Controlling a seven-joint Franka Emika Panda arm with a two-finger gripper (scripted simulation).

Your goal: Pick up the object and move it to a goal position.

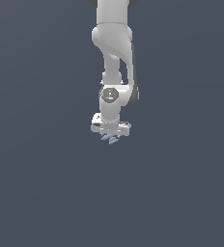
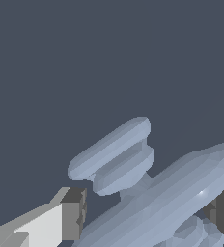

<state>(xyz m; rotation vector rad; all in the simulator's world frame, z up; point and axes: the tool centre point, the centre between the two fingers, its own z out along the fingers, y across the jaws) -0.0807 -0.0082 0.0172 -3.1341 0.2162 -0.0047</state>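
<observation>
In the exterior view the white arm hangs straight down and its gripper [image 1: 111,137] sits right over the object [image 1: 110,140], a tiny pale blue thing of short slanted lobes that pokes out just under the hand. In the wrist view the object [image 2: 133,164] fills the space between the two fingertips [image 2: 73,214], with its long lobe reaching both dark pads. The gripper [image 2: 147,214] is shut on the object. The fingers themselves are hidden in the exterior view.
A plain dark grey-blue surface [image 1: 41,193] fills both views. No other objects, containers, edges or goal marker show.
</observation>
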